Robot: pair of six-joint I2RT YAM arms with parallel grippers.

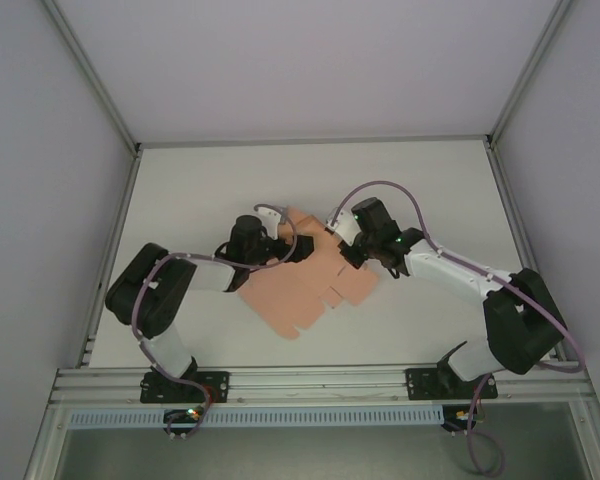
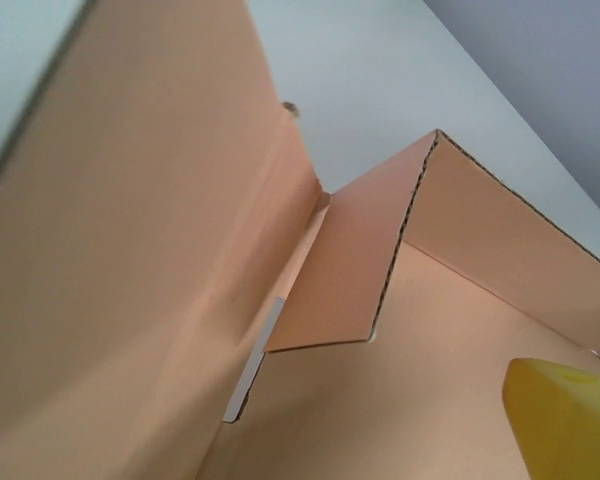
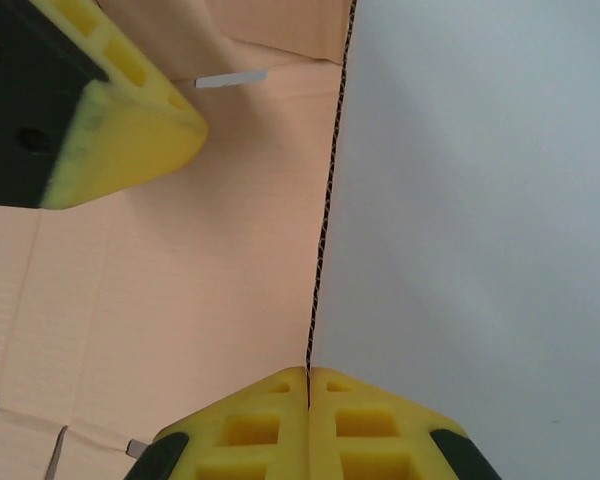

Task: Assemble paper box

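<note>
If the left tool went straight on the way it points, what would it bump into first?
Probably the paper box itself. The open left tool points into the pink card, with a folded-up flap straight ahead. Which part it touches first is hard to tell.

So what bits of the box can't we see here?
- Top view: the arms cover the far end of the box.
- Left wrist view: the box's near wall is blurry; frame edges cut off its shape.
- Right wrist view: the right gripper hides the edge it pinches; the rest runs off-frame.
</note>
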